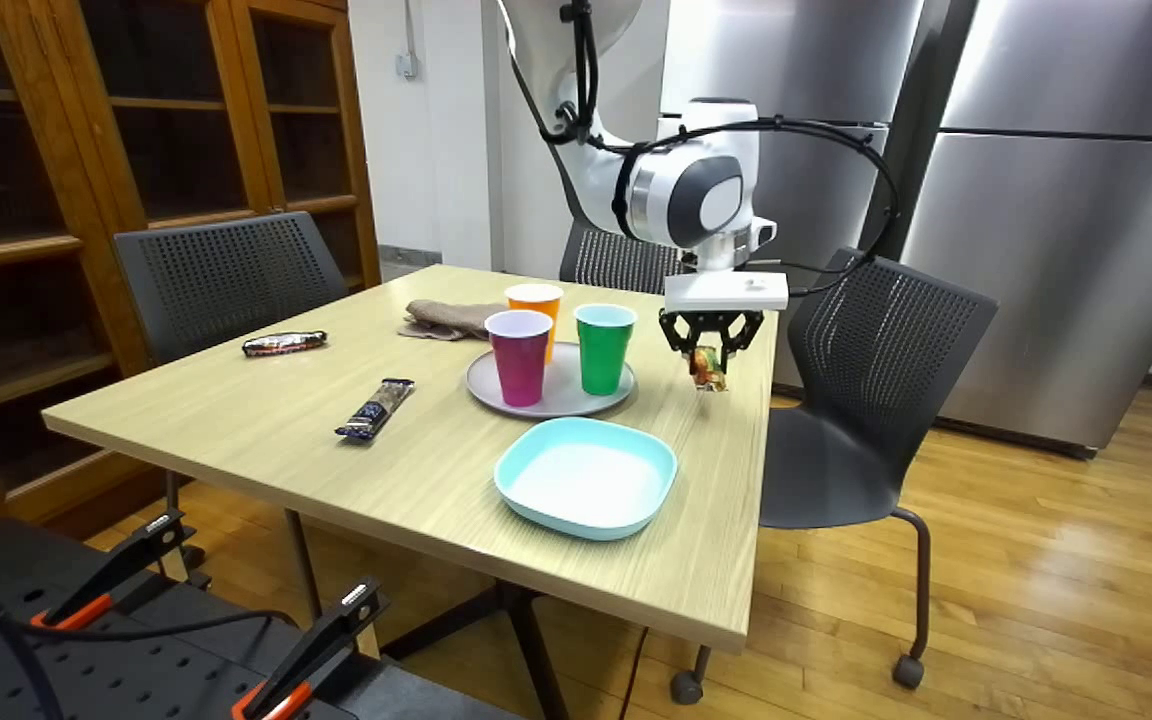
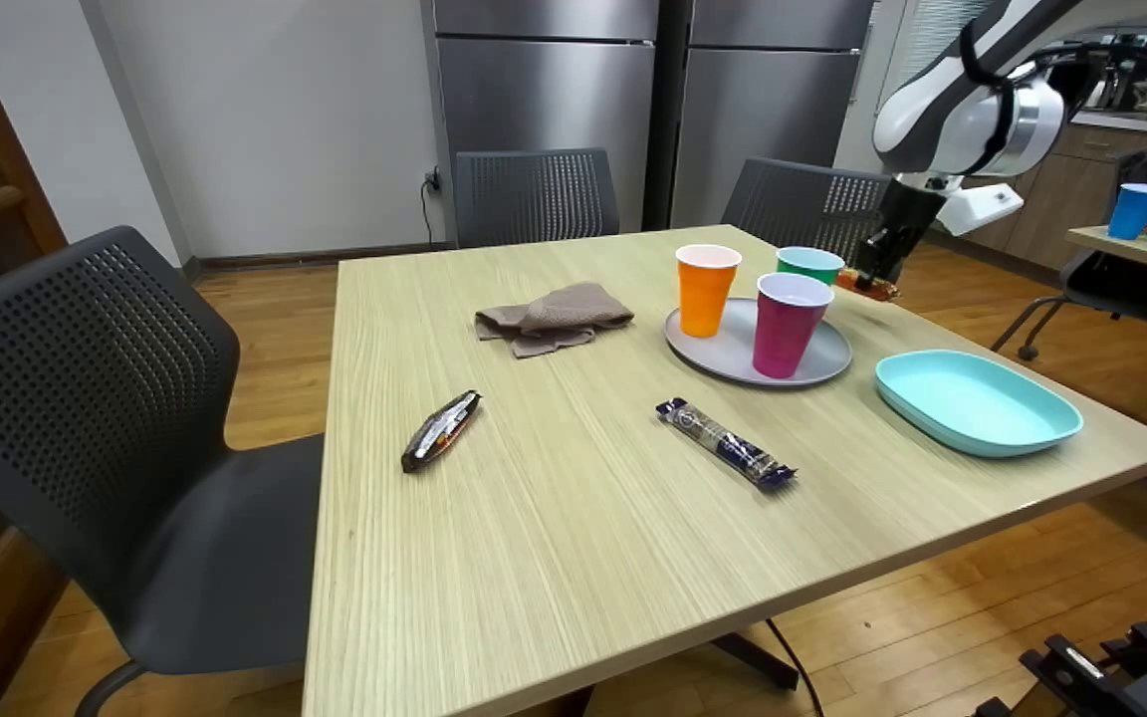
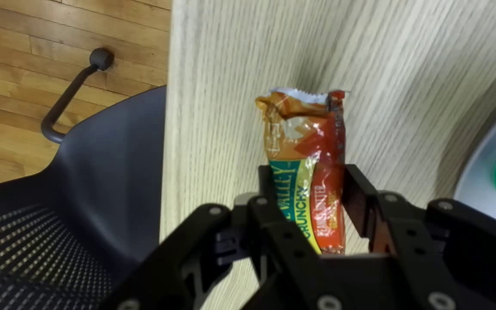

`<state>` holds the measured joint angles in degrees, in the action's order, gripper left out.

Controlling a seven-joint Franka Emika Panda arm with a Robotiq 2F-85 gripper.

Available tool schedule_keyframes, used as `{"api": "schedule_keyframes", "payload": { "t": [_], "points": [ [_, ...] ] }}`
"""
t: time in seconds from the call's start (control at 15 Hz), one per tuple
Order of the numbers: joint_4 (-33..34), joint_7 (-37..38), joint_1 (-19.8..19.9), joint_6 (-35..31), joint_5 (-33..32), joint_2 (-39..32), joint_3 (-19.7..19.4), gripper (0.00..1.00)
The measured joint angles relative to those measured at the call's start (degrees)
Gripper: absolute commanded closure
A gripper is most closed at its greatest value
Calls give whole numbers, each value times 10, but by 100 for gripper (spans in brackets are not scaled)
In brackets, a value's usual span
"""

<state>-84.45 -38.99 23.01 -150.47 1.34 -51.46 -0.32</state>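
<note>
Farthest left in an exterior view stands a wooden cabinet (image 1: pixel 106 150) with glass panes, then a dark gray chair (image 1: pixel 236 285) beside a pale wooden table (image 1: pixel 436 480). On that side of the table lies a dark wrapped bar (image 1: pixel 284 343); further right, a navy wrapped bar (image 1: pixel 376 408) rests at a slant. Next come a crumpled brown cloth (image 1: pixel 448 318) and a gray plate (image 1: pixel 561 385) bearing, all upright, a purple cup (image 1: pixel 520 362), an orange cup (image 1: pixel 548 307) behind it and a green cup (image 1: pixel 604 352) at right. A turquoise tray (image 1: pixel 586 478) sits just in front of the plate. Right of these, near the table's edge, a white robot arm (image 1: pixel 661 195) reaches down, and its black gripper (image 1: pixel 708 366) pinches a snack bar (image 3: pixel 306 163) by its two long sides (in the wrist view it is wrapped in orange, red and green, printed "Crunchy"). Whether the snack bar touches the table is hard to make out. Farthest right are another gray chair (image 1: pixel 881 370) and, behind it, two steel-gray refrigerators (image 1: pixel 1066 260).
</note>
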Motion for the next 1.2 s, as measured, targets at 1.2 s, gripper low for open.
{"api": "schedule_keyframes", "payload": {
  "t": [1.2],
  "points": [
    [-287,19,84,-100,135,227,63,83]
  ]
}}
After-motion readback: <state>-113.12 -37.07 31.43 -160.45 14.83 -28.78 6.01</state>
